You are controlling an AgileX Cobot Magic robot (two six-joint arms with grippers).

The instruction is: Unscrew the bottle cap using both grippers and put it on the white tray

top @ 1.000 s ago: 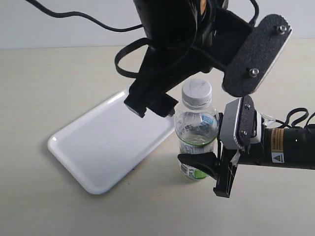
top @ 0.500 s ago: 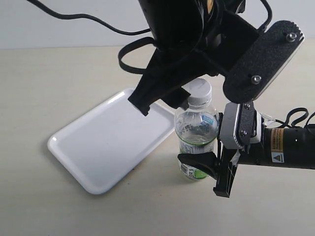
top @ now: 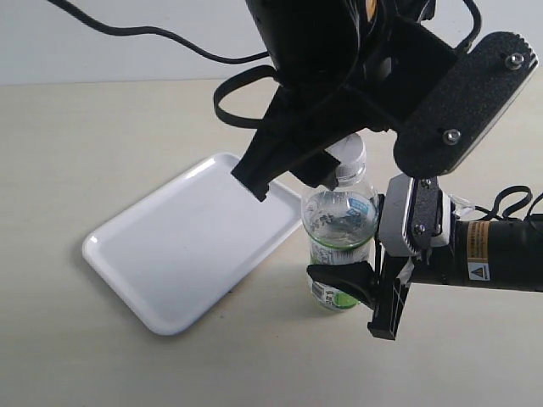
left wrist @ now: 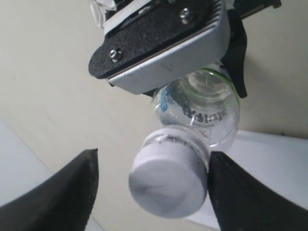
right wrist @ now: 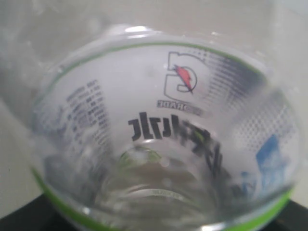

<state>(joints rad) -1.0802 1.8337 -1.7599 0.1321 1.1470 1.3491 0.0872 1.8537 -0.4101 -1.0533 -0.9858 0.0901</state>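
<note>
From where I stand, the bottle (top: 339, 233) is upright on the bench (top: 102, 153), just beside the near corner of the white tray (top: 182, 254), with the bottle cap (top: 349, 157) on its neck. The right end effector (top: 344, 280) pinches the bottle low down, across the label. The left end effector (left wrist: 154, 190) hangs over the cap with its jaws spread to either side. In its wrist view one jaw sits close beside the cap and the other well apart.

That uneven gap worries me. If the jaws close off-centre, the nearer one would likely shove the neck sideways and tilt the bottle in the lower grip. The thin clear wall could also squash or spin under the twist, so the cap would turn nothing. A shallow bite on the ribbed side might slip and drop the cap short of the tray
</note>
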